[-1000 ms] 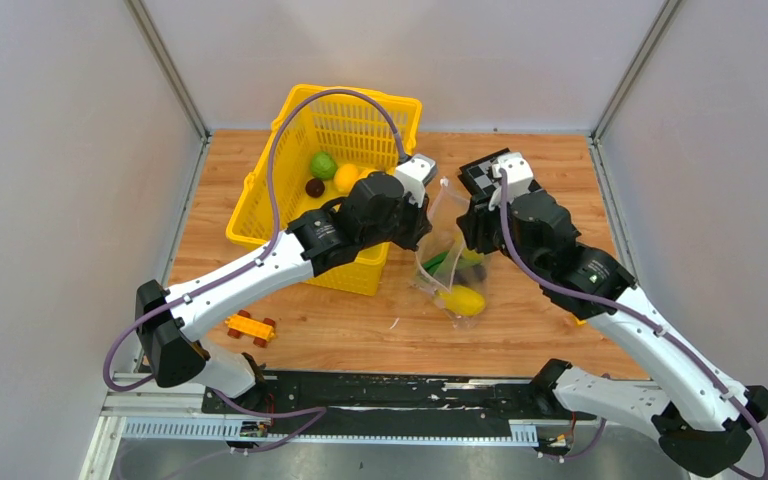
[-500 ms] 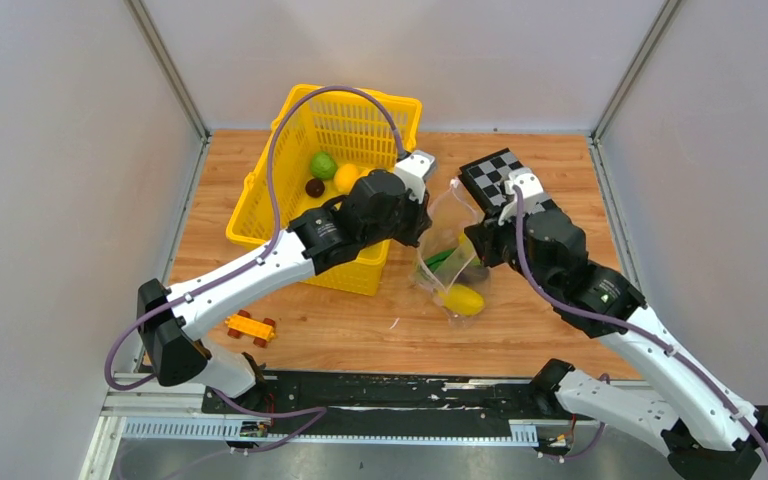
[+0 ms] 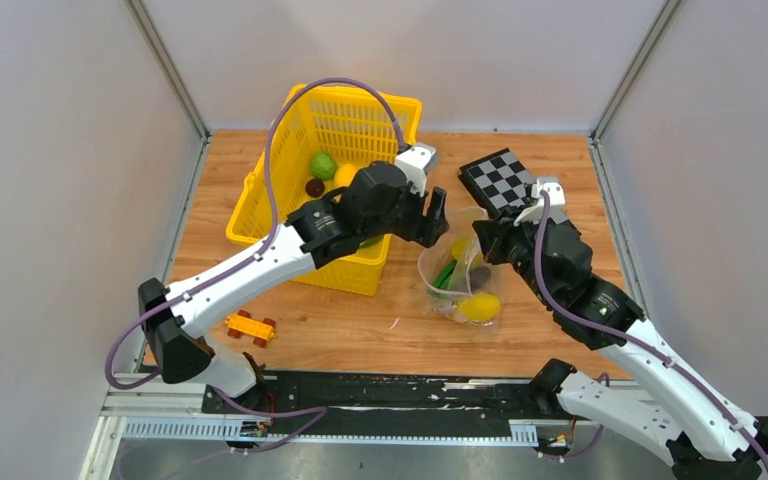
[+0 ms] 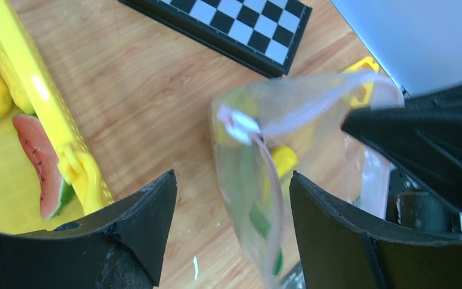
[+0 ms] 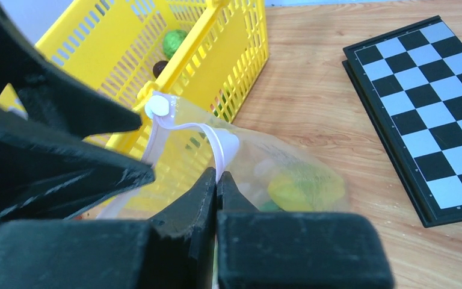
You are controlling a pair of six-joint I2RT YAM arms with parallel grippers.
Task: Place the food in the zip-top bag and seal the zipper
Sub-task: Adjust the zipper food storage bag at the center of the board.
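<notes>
The wooden table (image 3: pixel 380 330) carries a yellow lattice basket (image 3: pixel 360 125) at the left rear and a chequerboard (image 3: pixel 500 178) to its right. Nearer the arms, the zip-top bag (image 3: pixel 436 296) stands slumped just beside the basket's near corner. Some of the food is inside the bag: a yellow lemon (image 3: pixel 480 306) and a green pod (image 3: pixel 446 272). A watermelon slice (image 4: pixel 39 162) and a green ball (image 3: pixel 323 165) lie in the basket. The right end effector (image 5: pixel 216 180) is clamped on the zipper (image 5: pixel 207 130), holding the mouth up. The left end effector (image 4: pixel 231 186) stands wide open astride the bag's other lip, gripping nothing. To do this step well, I judge, the right should hold the strip high and steady while the left closes on the other lip; a slack strip would let the mouth fold shut
</notes>
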